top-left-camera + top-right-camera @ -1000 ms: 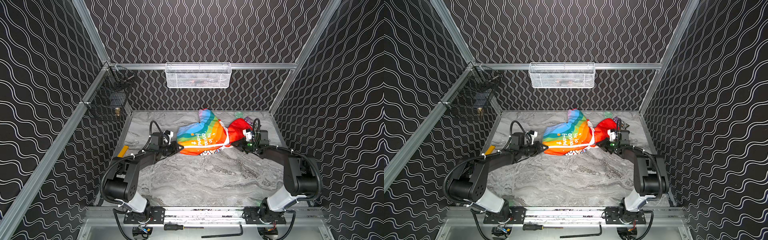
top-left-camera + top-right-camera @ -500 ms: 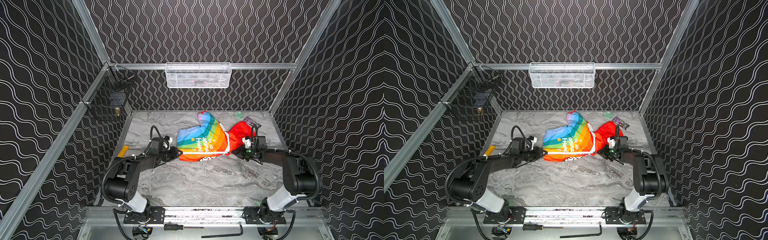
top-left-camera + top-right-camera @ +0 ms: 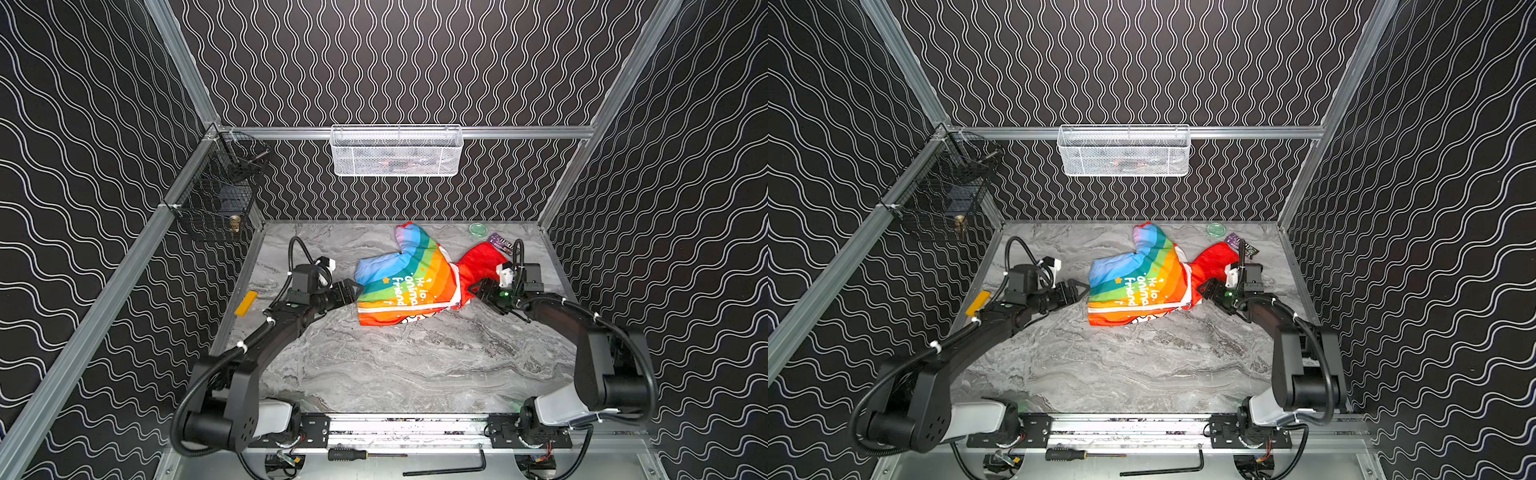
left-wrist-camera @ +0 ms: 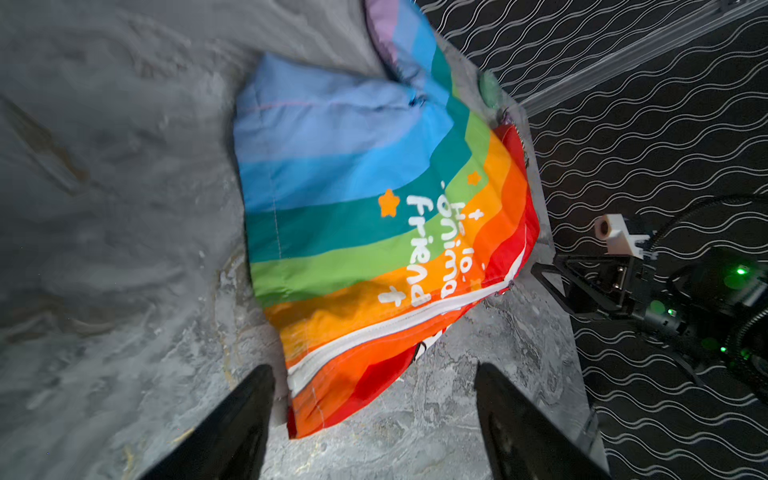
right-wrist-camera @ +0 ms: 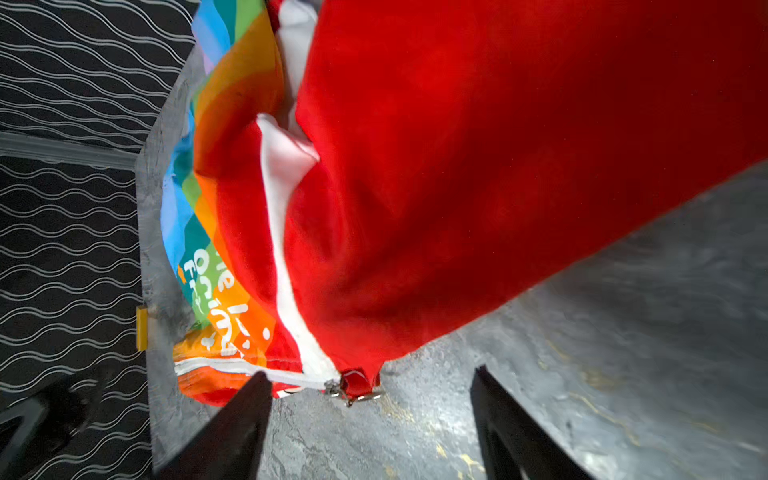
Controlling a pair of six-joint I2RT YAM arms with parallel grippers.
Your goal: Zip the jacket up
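Note:
The rainbow-striped jacket [image 3: 405, 282] [image 3: 1136, 282] lies flat on the marble table [image 3: 395, 365], with its red hood [image 3: 478, 262] to the right. A white zipper tape [image 4: 395, 328] runs along its near edge. The metal zipper pull [image 5: 351, 392] sits at the collar end. My left gripper [image 3: 355, 289] [image 4: 374, 374] stands open just off the jacket's hem corner, with nothing between its fingers. My right gripper [image 3: 473, 289] [image 5: 370, 378] is open too. It sits just short of the zipper pull and holds nothing.
A green round lid [image 3: 478, 229] and a purple packet [image 3: 500, 243] lie at the back right. A yellow block [image 3: 246, 303] rests by the left wall. A white mesh basket [image 3: 397, 151] and a black wire basket [image 3: 216, 199] hang on the walls.
Both grippers have gone from shut on the jacket's two ends to open. The jacket has come down flat on the table, nearer the front, and both grippers have drawn slightly away from it.

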